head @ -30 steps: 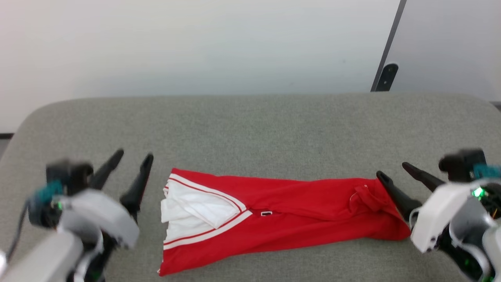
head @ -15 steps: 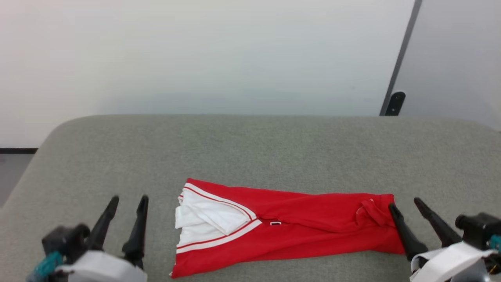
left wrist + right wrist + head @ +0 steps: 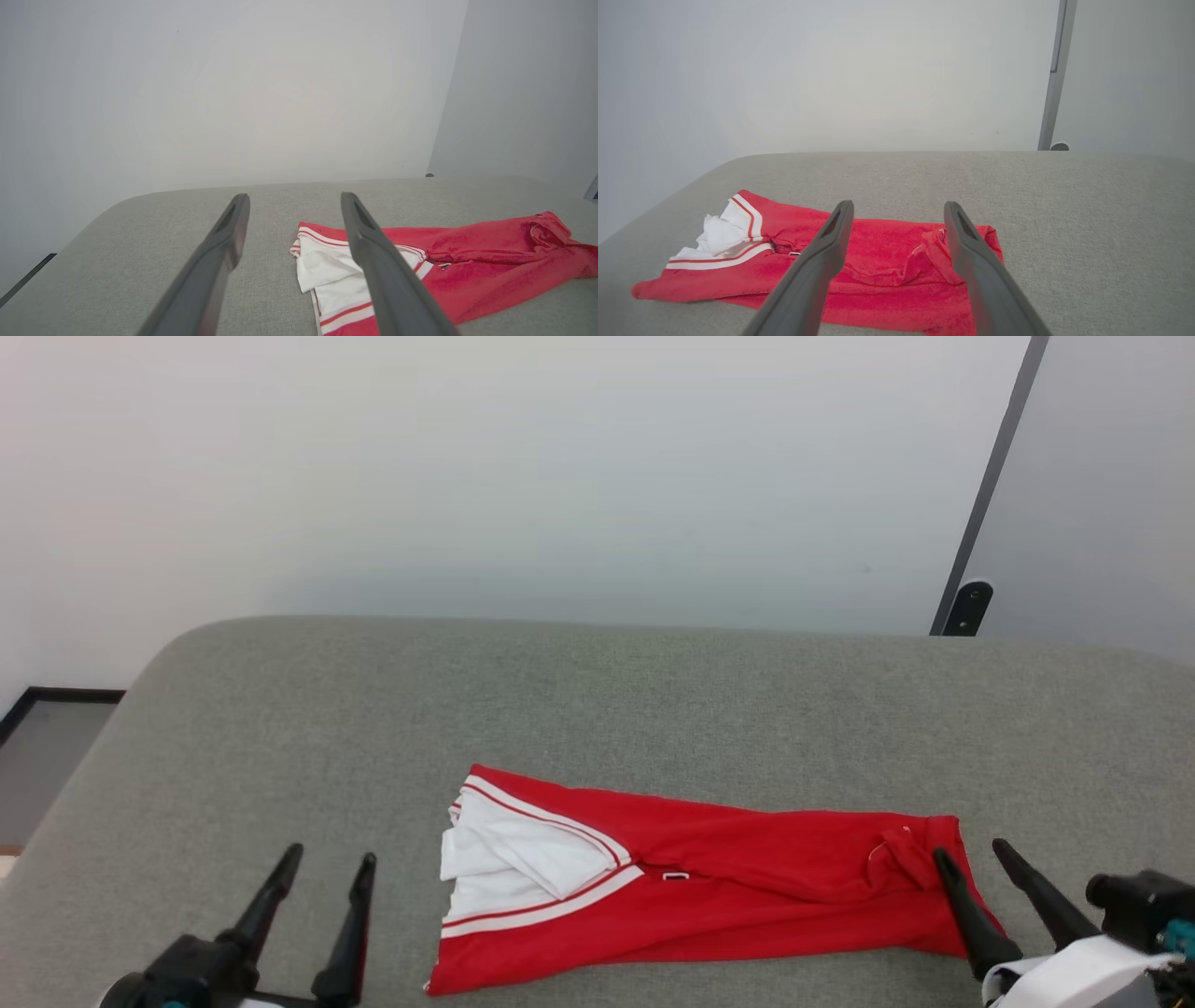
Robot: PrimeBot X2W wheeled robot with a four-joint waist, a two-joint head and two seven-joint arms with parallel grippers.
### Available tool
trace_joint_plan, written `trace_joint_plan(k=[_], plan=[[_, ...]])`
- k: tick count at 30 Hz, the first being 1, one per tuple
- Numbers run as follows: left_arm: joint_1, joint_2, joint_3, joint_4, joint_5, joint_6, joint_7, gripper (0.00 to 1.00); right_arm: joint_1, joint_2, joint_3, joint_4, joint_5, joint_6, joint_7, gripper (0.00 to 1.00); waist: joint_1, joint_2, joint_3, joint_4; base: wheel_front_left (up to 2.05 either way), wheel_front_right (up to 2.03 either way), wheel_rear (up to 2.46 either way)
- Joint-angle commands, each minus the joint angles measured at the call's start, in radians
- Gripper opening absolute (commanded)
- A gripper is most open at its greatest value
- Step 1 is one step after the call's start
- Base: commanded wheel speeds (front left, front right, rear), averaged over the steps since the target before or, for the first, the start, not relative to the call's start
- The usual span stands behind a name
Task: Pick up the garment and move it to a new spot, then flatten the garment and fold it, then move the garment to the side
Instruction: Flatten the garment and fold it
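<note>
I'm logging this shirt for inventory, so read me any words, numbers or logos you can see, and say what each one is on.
None can be read.
Garment: a small black mark with a white edge peeks out of the fold near the striped trim. Too little of it shows to tell whether it is a letter or a digit.

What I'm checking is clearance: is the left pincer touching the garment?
Apart. In the head view, bare grey cushion shows between the open left pincer and the white-sleeved end of the garment.
</note>
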Motion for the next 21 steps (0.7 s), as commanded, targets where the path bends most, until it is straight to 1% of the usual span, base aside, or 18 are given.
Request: trace_joint_plan(k=[1,3,5,11,15,18,21], plan=[[0.007,-0.015,0.017,0.004,0.007,-0.011,0.000,1.00,-0.021,-0.010,-0.002,0.004,-0.004,-0.001,0.007,1.00,0.0000,0.0000,0.003,-0.001,0.00,0.00,0.00],[0.005,-0.029,0.047,0.009,0.021,-0.027,0.000,1.00,-0.030,-0.018,-0.016,0.032,0.014,-0.001,0.043,1.00,0.0000,0.0000,0.011,-0.008,0.00,0.00,0.00],[0.000,-0.048,0.071,0.013,0.028,-0.038,0.001,1.00,-0.060,-0.043,-0.017,0.052,0.018,-0.001,0.078,1.00,0.0000,0.0000,0.021,-0.017,0.00,0.00,0.00],[-0.031,-0.072,0.118,0.011,0.057,-0.065,0.000,1.00,-0.153,-0.104,-0.021,0.139,0.043,-0.001,0.205,1.00,0.0000,0.0000,0.066,-0.044,0.00,0.00,0.00],[-0.052,-0.082,0.125,0.012,0.074,-0.076,0.001,1.00,-0.211,-0.125,0.009,0.179,0.077,-0.001,0.289,1.00,0.0000,0.0000,0.098,-0.047,0.00,0.00,0.00],[-0.069,-0.087,0.117,0.020,0.077,-0.080,0.001,1.00,-0.249,-0.137,0.032,0.219,0.092,-0.001,0.362,1.00,0.0000,0.0000,0.116,-0.035,0.00,0.00,0.00],[-0.090,-0.091,0.106,0.027,0.078,-0.084,0.001,1.00,-0.300,-0.132,0.052,0.262,0.106,-0.001,0.448,1.00,0.0000,0.0000,0.137,-0.016,0.00,0.00,0.00]])
